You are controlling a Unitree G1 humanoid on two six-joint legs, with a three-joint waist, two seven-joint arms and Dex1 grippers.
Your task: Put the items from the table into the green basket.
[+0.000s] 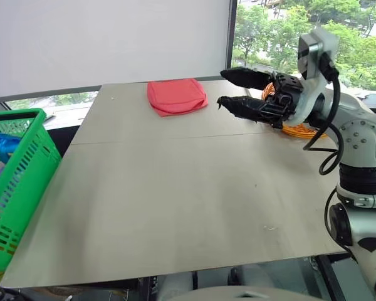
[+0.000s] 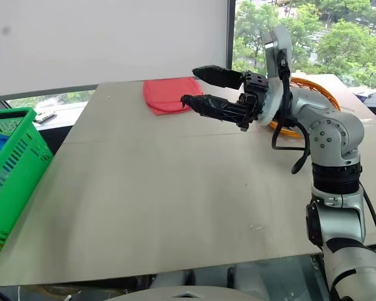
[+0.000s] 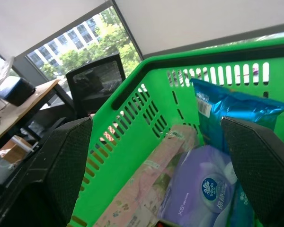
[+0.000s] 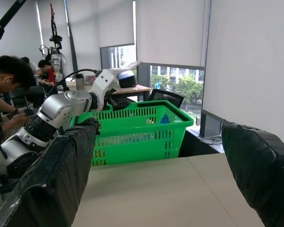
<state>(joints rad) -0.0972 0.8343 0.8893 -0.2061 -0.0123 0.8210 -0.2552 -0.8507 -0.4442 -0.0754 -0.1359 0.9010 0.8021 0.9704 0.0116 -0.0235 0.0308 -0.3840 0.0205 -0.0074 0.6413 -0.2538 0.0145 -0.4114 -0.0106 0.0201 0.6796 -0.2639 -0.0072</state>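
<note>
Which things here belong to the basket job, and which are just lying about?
Job:
- green basket
- purple tissue pack, already in it
- blue packet, already in it
- table
- left gripper, open over the basket
- right gripper, open above the table

Lying about:
- red cloth
- orange wicker basket

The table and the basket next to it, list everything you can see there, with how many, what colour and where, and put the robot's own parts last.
table: one, pale beige-grey with one seam, centre.
green basket: one, bright green, slotted, off the table's left edge.
tissue pack: one, purple with a blue-white label, lying in the green basket.
blue packet: one, shiny blue, in the basket against its far wall.
pink patterned pack: one, pale pink, in the basket beside the tissue pack.
red cloth item: one, red, far side of the table.
orange wicker basket: one, orange, far right corner, behind the right arm.
people: at least three, in the background.
left gripper: black, open, above the green basket.
right gripper: black, open, raised over the table's far right.
</note>
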